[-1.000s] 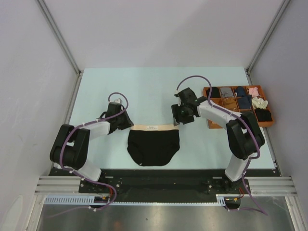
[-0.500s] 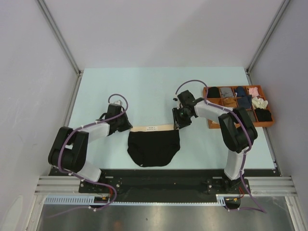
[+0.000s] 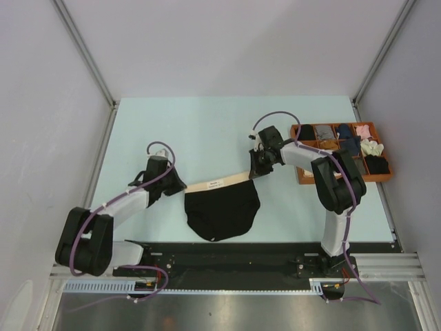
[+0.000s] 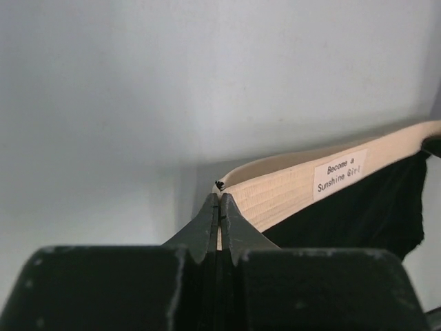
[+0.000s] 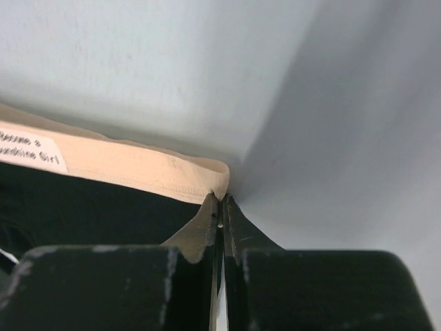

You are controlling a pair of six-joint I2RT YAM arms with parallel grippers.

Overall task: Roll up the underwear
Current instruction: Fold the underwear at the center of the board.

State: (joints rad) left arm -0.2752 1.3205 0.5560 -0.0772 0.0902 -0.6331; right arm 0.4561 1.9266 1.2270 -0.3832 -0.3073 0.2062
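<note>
Table (image 3: 207, 131): pale blue, grey-walled.
Tray (image 3: 380, 177): orange, far right, well apart from underwear (image 3: 222, 210).
Left gripper (image 4: 220, 200): clamped on waistband (image 4: 289, 189) corner.
Right gripper (image 5: 220, 203): likewise clamped.
Label (image 4: 337, 172): legible from wrists only.

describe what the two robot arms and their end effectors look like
The left arm and right arm each have white tubular links between bulky black joints, with a thin purple cable looping along them. The left end effector and right end effector are matte black, two wedge-shaped fingers tapering to thin tips. No markings are visible.
</note>
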